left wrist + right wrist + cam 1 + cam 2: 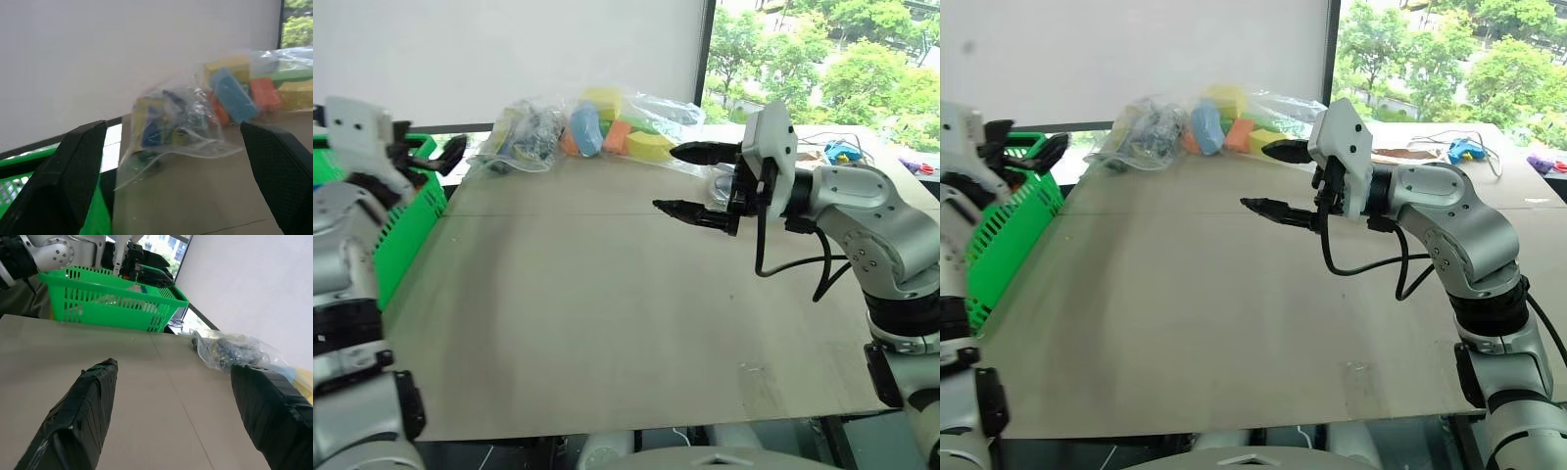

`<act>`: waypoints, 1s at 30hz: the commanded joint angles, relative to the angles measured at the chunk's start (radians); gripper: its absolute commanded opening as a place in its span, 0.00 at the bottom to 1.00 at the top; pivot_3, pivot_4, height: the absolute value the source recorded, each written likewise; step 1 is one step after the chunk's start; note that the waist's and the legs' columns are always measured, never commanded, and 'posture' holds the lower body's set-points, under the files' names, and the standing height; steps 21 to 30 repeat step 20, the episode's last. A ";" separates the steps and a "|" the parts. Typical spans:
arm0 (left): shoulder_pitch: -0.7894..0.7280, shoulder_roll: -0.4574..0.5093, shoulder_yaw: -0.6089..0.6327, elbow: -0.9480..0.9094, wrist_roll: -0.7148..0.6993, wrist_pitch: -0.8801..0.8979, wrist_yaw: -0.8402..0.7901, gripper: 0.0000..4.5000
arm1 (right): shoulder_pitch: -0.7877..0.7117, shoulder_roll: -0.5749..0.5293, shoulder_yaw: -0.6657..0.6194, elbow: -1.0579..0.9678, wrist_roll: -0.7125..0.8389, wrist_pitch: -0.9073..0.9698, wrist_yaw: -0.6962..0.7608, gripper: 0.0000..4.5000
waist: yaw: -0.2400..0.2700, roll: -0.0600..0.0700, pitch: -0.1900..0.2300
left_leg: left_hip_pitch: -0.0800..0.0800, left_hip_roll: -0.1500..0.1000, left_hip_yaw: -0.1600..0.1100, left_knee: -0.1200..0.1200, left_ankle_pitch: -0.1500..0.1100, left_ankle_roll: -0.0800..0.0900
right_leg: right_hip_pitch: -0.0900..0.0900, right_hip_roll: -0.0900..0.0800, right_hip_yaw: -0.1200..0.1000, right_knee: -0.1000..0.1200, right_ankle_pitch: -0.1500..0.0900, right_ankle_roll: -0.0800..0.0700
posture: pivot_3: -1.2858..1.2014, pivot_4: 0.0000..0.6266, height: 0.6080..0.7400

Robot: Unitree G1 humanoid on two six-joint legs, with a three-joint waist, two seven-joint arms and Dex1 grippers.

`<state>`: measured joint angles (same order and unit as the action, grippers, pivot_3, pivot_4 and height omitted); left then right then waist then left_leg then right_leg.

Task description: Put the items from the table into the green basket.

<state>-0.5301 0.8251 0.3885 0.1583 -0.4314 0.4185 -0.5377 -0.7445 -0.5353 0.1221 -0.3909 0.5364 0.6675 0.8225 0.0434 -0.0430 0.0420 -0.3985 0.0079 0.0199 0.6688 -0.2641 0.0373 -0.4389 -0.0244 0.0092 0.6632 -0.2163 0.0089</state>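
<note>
I have the right claw (pixel 1273 179) hanging over the middle of the bench (pixel 607 323), pointing left, its two black fingers spread wide with nothing between them. My left claw (pixel 438 155) is up at the far left, above the rim of the green basket (pixel 411 220), which stands against the bench's left edge; from its wrist camera I see both fingers (pixel 63 181) standing far apart and empty, aimed toward the bags. At the far edge of the bench lie the remaining items: a clear bag of small mixed goods (pixel 524 135) on the left, and just beside it on the right a clear bag of colourful foam blocks (pixel 617 129) in yellow, blue, orange and green. The near part of the bench is bare board with a faint seam.
</note>
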 commanded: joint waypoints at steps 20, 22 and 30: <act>0.521 -0.111 -0.029 -0.679 -0.334 0.377 -0.099 0.99 | 0.785 -0.312 -0.559 -0.164 -0.039 0.062 -0.078 0.87 | -0.067 0.019 -0.003 | 0.037 0.003 0.004 -0.001 -0.002 0.004 | 0.032 0.013 0.008 -0.005 -0.009 -0.001 | 0.50 0.00 1.00; 0.521 -0.111 -0.029 -0.679 -0.334 0.377 -0.099 0.99 | 0.785 -0.312 -0.559 -0.164 -0.039 0.062 -0.078 0.87 | -0.067 0.019 -0.003 | 0.037 0.003 0.004 -0.001 -0.002 0.004 | 0.032 0.013 0.008 -0.005 -0.009 -0.001 | 0.50 0.00 1.00; 0.521 -0.111 -0.029 -0.679 -0.334 0.377 -0.099 0.99 | 0.785 -0.312 -0.559 -0.164 -0.039 0.062 -0.078 0.87 | -0.067 0.019 -0.003 | 0.037 0.003 0.004 -0.001 -0.002 0.004 | 0.032 0.013 0.008 -0.005 -0.009 -0.001 | 0.50 0.00 1.00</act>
